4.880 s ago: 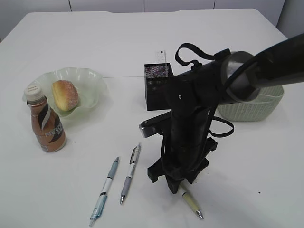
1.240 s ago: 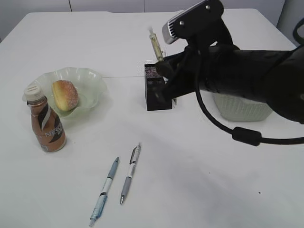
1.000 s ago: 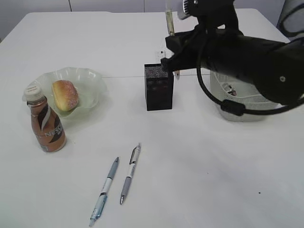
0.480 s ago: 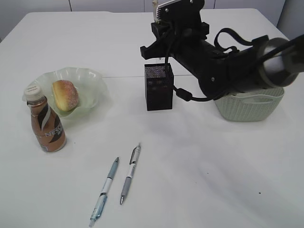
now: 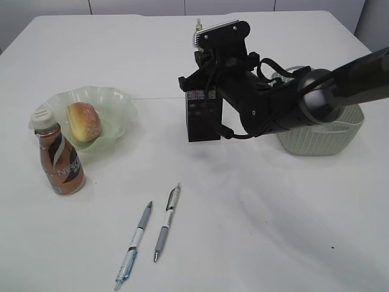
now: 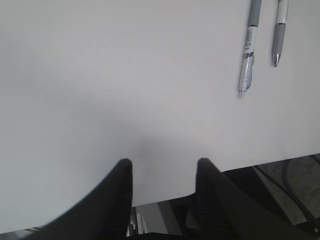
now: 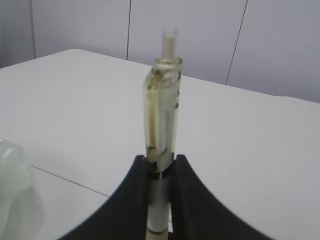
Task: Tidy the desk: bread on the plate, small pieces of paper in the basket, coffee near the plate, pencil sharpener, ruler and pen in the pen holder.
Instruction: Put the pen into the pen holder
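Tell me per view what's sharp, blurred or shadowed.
Exterior view: evenly lit and sharp, soft arm shadow on the desk. Left wrist view: left pincer is a dark blur, two pens fairly crisp. Right wrist view: held pen slightly soft, background hazier.

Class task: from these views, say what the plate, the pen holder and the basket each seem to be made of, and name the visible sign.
Plate: pale green, translucent, glossy with a wavy rim; plastic or glass, hard to tell which.
Pen holder: black with a fine dotted mesh near its top; probably metal mesh, matte.
Basket: grey-green with a moulded woven pattern and perforated sides; likely plastic, dull finish.
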### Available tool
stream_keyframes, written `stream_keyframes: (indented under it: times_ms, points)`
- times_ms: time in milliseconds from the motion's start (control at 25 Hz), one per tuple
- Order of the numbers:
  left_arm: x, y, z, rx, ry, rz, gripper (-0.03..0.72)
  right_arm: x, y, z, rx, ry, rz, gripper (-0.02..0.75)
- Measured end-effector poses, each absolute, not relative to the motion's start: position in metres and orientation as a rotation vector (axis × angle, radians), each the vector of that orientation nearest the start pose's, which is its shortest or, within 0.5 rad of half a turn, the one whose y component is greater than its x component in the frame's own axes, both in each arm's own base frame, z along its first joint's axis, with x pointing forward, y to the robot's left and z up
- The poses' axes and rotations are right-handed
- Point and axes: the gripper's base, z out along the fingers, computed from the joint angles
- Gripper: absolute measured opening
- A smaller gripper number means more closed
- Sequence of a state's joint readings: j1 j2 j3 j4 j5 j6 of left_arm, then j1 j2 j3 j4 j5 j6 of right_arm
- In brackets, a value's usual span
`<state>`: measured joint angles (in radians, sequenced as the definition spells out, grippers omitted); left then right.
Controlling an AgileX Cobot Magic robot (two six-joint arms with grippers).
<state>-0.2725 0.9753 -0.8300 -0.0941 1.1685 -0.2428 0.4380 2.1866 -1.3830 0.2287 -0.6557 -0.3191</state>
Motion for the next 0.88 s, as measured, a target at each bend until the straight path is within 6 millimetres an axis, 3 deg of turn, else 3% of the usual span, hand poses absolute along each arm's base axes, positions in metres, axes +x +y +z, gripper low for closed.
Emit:
stream_keyframes:
  times_ms: [880]
  points:
    - [0.148, -0.050, 0.301, 0.008, 2.822, -0.254, 0.307, 0.466, 0.204, 0.153, -0.380, 1.673, 0.124, 0.087]
